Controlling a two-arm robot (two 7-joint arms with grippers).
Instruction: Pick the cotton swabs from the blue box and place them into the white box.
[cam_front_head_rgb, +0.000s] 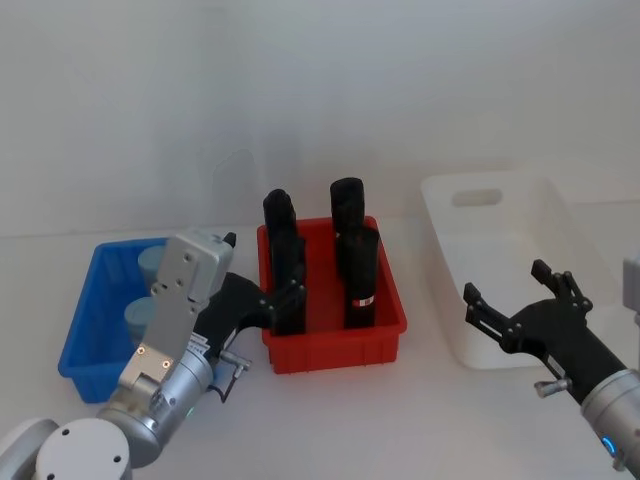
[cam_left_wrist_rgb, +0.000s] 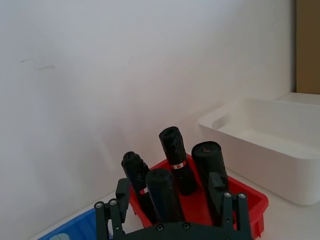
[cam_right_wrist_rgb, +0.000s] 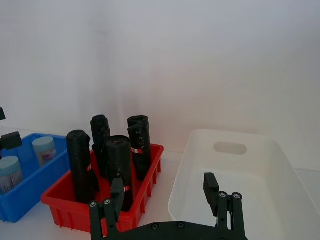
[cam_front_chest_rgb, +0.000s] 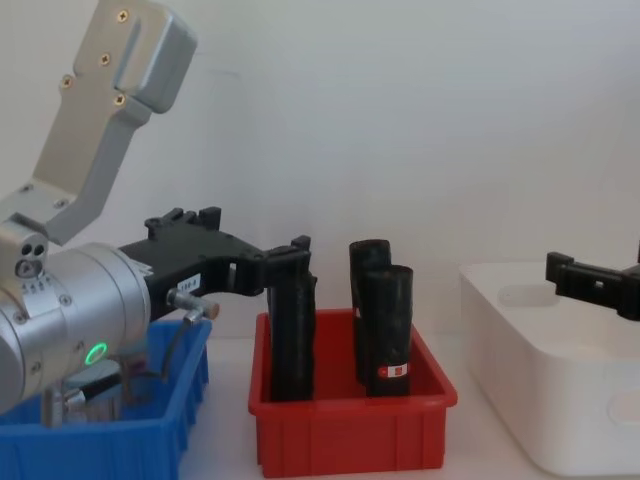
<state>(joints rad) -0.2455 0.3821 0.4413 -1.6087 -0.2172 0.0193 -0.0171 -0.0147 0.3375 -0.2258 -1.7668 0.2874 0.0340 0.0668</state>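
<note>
Red bin (cam_front_head_rgb: 335, 345) of upright black rolls (cam_front_head_rgb: 360, 270) stands between blue box (cam_front_head_rgb: 85, 335) and white box (cam_front_head_rgb: 500, 230); two cotton swabs (cam_right_wrist_rgb: 44, 149) upright in blue box; left gripper (cam_left_wrist_rgb: 169, 187) spread at red bin's left wall; right gripper (cam_front_head_rgb: 505, 282) spread at white box's near rim.

No legible text, red-white labels (cam_front_chest_rgb: 390, 371) on black rolls (cam_front_chest_rgb: 388, 310) unreadable
</note>
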